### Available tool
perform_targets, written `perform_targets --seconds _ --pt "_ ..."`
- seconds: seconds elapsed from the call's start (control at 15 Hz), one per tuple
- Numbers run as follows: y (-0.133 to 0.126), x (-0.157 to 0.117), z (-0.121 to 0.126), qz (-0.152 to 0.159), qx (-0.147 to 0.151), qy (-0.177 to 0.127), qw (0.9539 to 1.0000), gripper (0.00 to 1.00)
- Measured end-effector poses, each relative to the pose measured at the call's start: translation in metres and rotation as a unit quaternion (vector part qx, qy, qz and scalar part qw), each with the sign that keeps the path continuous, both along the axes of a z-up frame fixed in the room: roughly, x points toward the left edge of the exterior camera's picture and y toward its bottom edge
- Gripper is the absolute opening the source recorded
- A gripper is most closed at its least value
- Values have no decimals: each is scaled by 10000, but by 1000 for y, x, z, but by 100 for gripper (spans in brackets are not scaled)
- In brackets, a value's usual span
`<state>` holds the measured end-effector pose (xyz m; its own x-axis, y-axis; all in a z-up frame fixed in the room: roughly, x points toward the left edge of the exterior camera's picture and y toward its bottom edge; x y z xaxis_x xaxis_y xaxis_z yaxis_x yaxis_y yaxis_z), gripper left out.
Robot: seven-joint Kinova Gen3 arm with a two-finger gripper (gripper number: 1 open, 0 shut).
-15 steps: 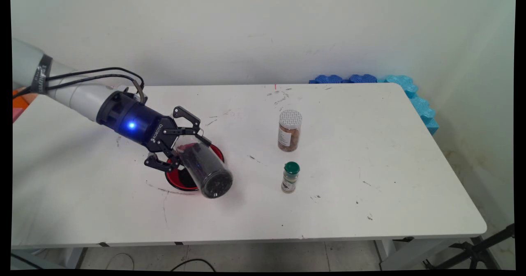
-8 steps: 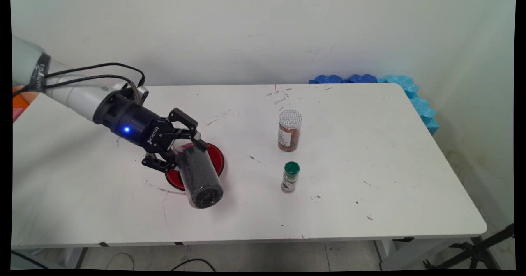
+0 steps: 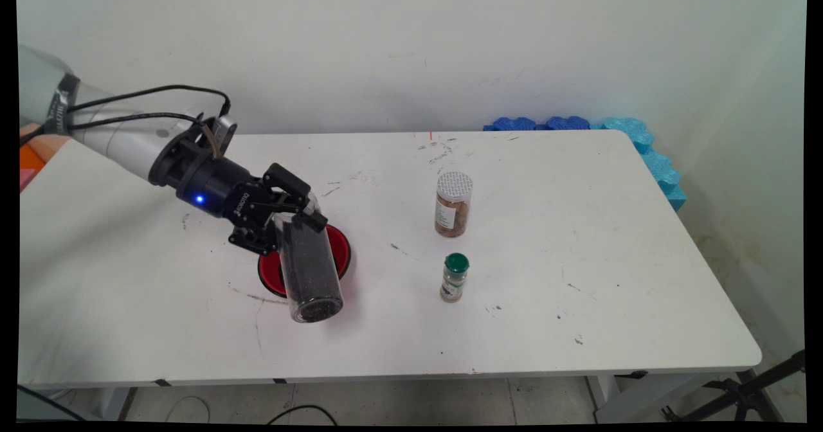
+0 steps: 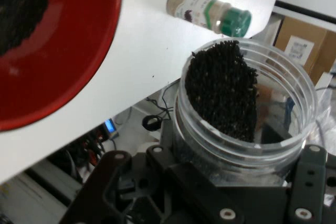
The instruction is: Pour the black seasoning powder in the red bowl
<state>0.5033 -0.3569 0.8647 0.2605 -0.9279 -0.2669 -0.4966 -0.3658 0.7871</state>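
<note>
The pincer (image 3: 290, 216) is clamped on a clear plastic jar (image 3: 307, 265) filled with small black grains, gripping it near its open mouth. In the main view the jar hangs nearly upright from the pincer, with its closed base low, toward the near side of the tabletop (image 3: 546, 316), and its mouth up between the black fingers. In the hand view the jar (image 4: 247, 124) sits directly in front of the camera, its wide round mouth open, and the dark grains (image 4: 223, 95) lie heaped against one side of its wall, with the rest of the inside clear.

Directly under and behind the held jar lies a red bowl (image 3: 337, 252), resting on the tabletop; the jar covers much of it in the main view. In the hand view the red bowl (image 4: 63, 56) fills the upper left, with some dark grains in it at the picture's corner.

Well off to the pincer's far side, toward the right of the main view, stands a small spice bottle (image 3: 454, 278) with a green cap, upright. Beyond it, nearer the wall, stands a taller jar with a silver lid (image 3: 453, 204) and brownish contents, also upright and apart from the small bottle. The green-capped bottle also shows at the top of the hand view.

Blue foam pieces (image 3: 643, 143) lie along the far right edge of the tabletop.
</note>
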Motion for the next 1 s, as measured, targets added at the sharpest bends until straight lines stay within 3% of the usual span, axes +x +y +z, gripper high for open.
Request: perform_targets --seconds 0.33,0.47,0.73,0.87,1.0 --pt "-3 -3 9 -494 -751 -120 9959 0" --pt "-5 -4 14 -764 -1140 -193 9903 0" --pt "-9 -8 24 -1277 -1959 -337 9717 0" --pt "-11 -10 29 -1547 -2367 -416 9583 0" --pt "-14 -13 34 -1807 -2789 -517 9417 0"
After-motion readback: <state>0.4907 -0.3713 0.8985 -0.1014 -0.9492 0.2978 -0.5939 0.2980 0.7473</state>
